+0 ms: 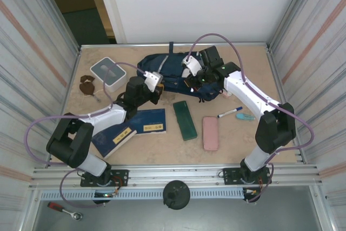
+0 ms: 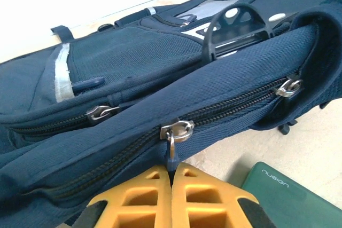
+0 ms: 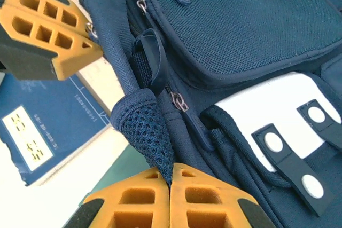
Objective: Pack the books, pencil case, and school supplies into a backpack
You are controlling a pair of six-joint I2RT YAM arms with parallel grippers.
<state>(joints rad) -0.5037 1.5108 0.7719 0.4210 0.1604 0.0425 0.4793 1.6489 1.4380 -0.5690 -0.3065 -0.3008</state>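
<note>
— Starting at the left claw (image 2: 171, 174): state?

— Closed, pinching the zipper pull (image 2: 172, 152) that hangs from the middle slider (image 2: 179, 130) on the near edge of the backpack (image 2: 133, 62).

— And the line the move depends on?

— That zipper track runs along the backpack's long axis, crosswise to the claw, from lower left to upper right in the left wrist view. The teeth look shut on both sides of the slider. My judgement: the pull has to travel along that line, not toward the arm.

— Right claw (image 3: 171, 177)?

— Closed on a fold of mesh fabric (image 3: 145, 126) at the backpack's edge. It sits just beside the left claw and looks to be bracing the backpack.

— Position of the backpack?

— At the far middle of the tabletop (image 1: 281, 150), lying flat, with both claws on its near side. The left claw holds the zipper.

— Counts?

— Three sliders in the left wrist view. One backpack. Two books (image 1: 148, 121) (image 1: 112, 139), overlapping at near left by the left arm. One green flat case (image 1: 185, 120), one pink pencil case (image 1: 211, 133), one blue-capped marker (image 1: 231, 113), one small teal item (image 1: 245, 116). One white-and-grey box (image 1: 108, 73) at far left. Nothing packed yet.
</note>
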